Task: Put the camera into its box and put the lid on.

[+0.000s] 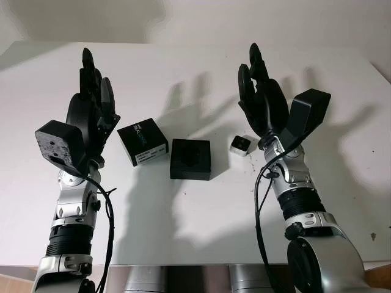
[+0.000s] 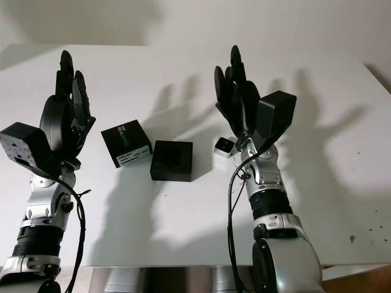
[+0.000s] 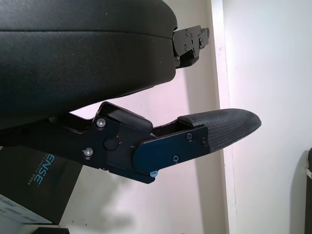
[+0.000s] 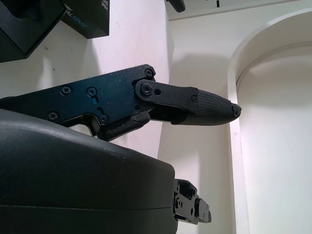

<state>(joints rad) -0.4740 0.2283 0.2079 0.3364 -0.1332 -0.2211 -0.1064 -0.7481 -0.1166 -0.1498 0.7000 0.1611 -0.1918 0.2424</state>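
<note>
Nothing done yet: camera [image 1: 242,145] beside right hand [image 1: 261,101] fingers, box [image 1: 190,159] and lid [image 1: 142,141] apart, both hands' fingers straight, empty.

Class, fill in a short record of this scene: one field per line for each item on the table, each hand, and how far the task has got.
camera: on table, outside box
box: open, black, mid-table
lid: beside box, on left hand's side
left hand: open, raised above table
right hand: open, raised, near camera
progress: nothing packed yet
</note>
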